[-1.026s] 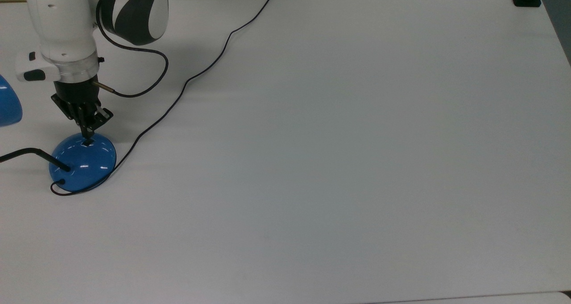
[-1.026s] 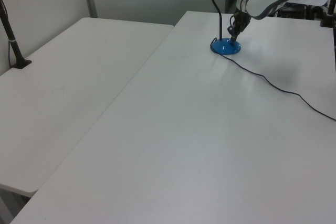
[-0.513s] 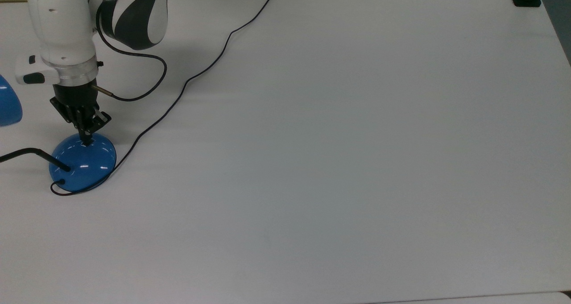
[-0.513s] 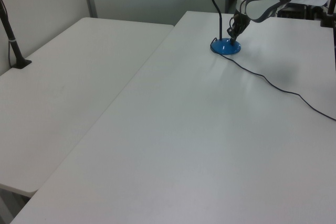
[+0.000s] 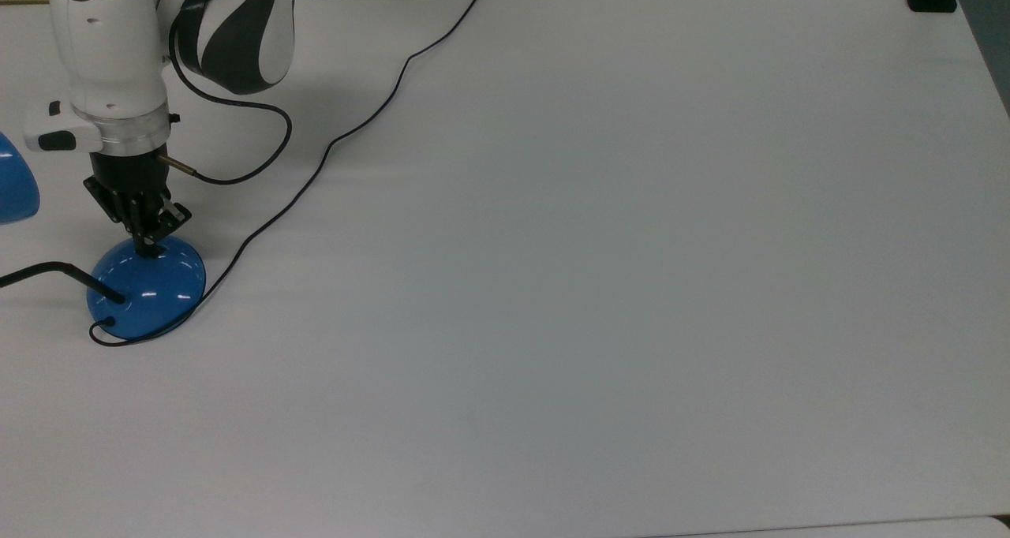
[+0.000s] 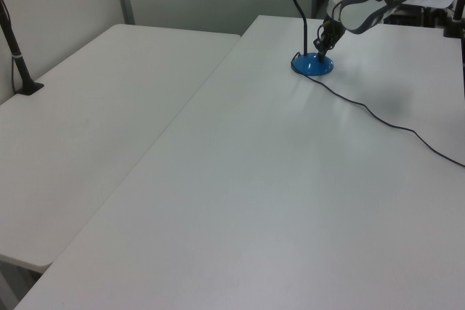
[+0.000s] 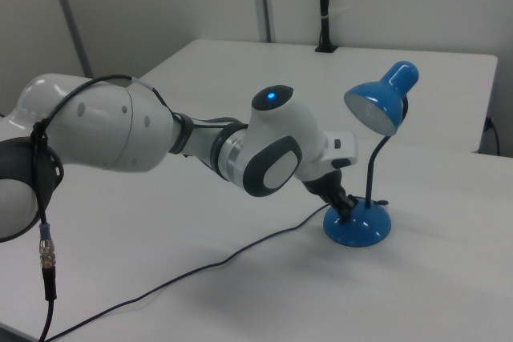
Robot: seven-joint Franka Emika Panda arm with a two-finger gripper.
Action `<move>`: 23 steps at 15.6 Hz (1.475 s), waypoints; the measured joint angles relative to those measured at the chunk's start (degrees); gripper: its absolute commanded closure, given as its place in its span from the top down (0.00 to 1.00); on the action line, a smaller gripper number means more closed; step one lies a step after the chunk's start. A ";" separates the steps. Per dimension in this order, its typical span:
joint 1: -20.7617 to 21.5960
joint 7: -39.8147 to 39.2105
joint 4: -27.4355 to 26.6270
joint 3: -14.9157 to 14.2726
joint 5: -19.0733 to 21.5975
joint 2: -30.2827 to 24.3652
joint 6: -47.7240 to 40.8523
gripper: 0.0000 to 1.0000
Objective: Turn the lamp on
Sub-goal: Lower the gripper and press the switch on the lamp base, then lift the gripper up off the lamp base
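Your gripper [image 5: 147,246] points down at the far edge of the lamp's blue dome base [image 5: 147,287], its fingers drawn together into one narrow black tip that meets the base where the small switch should be; the tip itself covers that spot, so you cannot see the switch or judge whether it is pressed. The fingers hold nothing.

The lamp [image 7: 370,166] stands at the top view's left edge, on the white table [image 5: 600,246]. Its base is glossy, with bright highlights. A thin black arm [image 7: 371,167] rises from it and bends over to a blue shade [image 7: 383,98]. In the right view the shade's inside looks pale, but you cannot tell if the bulb is lit. In the top view the shade is cut off by the frame's left edge.

A black cord [image 5: 331,140] leaves the base, loops round its near side and runs across the table toward the far edge. In the left view the gripper [image 6: 320,50] is small and its fingers are hard to make out.
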 measured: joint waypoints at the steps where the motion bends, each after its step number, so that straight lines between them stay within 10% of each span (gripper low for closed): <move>1: 0.00 0.00 0.02 0.00 0.00 0.11 0.10 0.00; 17: 0.01 -0.03 0.26 0.16 -0.02 0.04 1.11 0.00; 23: 0.34 -0.03 0.42 6.21 -0.02 -10.02 -19.25 0.00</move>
